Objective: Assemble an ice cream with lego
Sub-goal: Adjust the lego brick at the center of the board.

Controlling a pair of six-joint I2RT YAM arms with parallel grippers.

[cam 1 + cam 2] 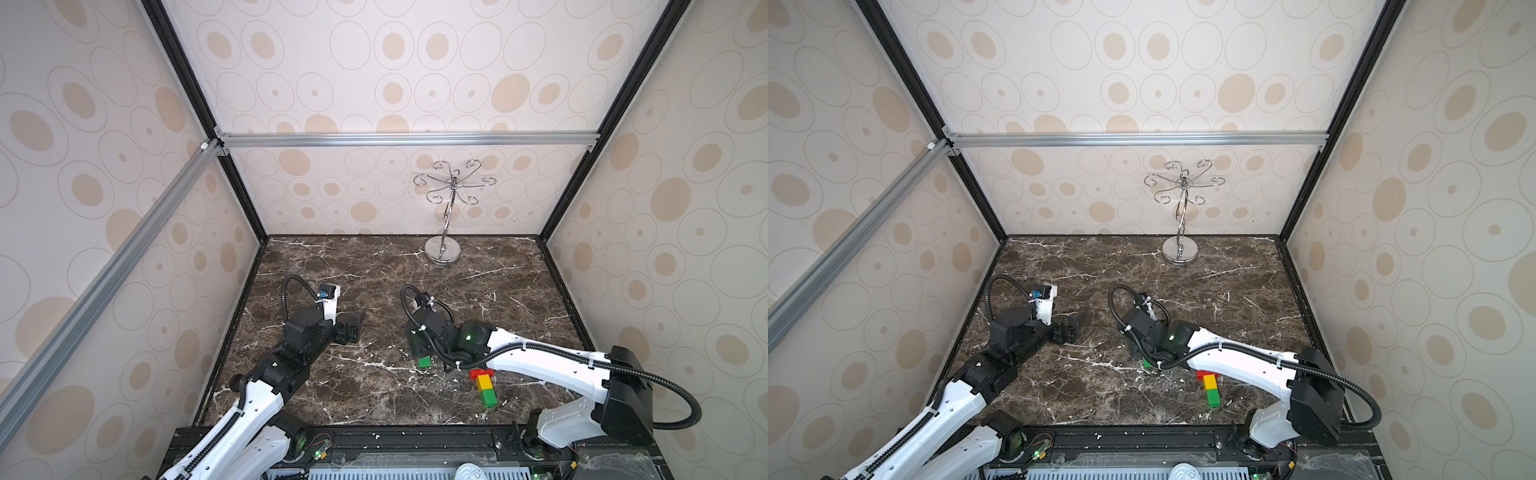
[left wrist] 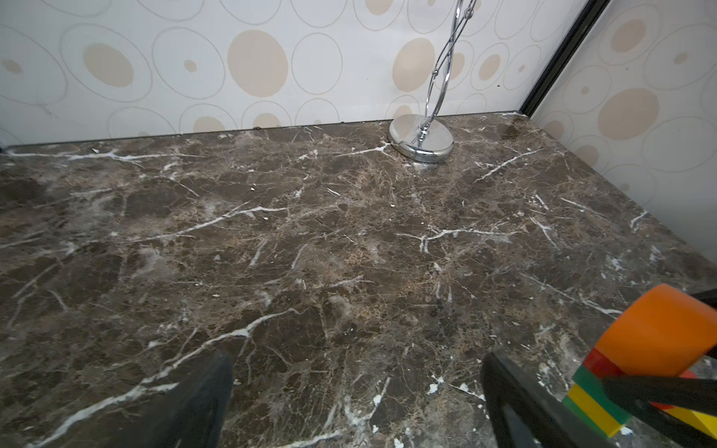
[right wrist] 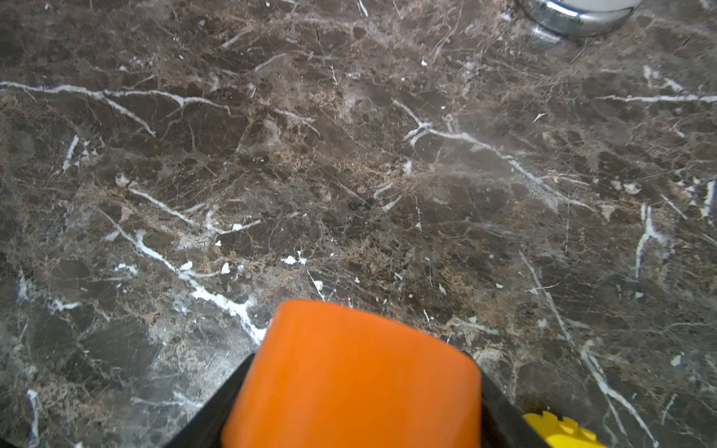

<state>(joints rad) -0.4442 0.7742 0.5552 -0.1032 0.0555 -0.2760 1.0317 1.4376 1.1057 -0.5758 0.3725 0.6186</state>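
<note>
— What stands on the dark brown, white-veined marble surface?
— A silver metal stand with curled hooks, upright on its round base, close to the far edge, right of the middle.
— Anything loose?
— Small white flecks lie scattered on the surface.
— And around it?
— Cream walls papered with beige ovals, with a grey aluminium rail across the back one.

**Marble tabletop with a metal stand and a row of bricks**

Dark brown marble-patterned tabletop, veined in white and flecked with small white crumbs. At the back, right of centre: shiny silver metal stand with hooked arms, upright on its round base. Near the front right: short row of joined red, yellow and green plastic bricks, lying flat.
</note>
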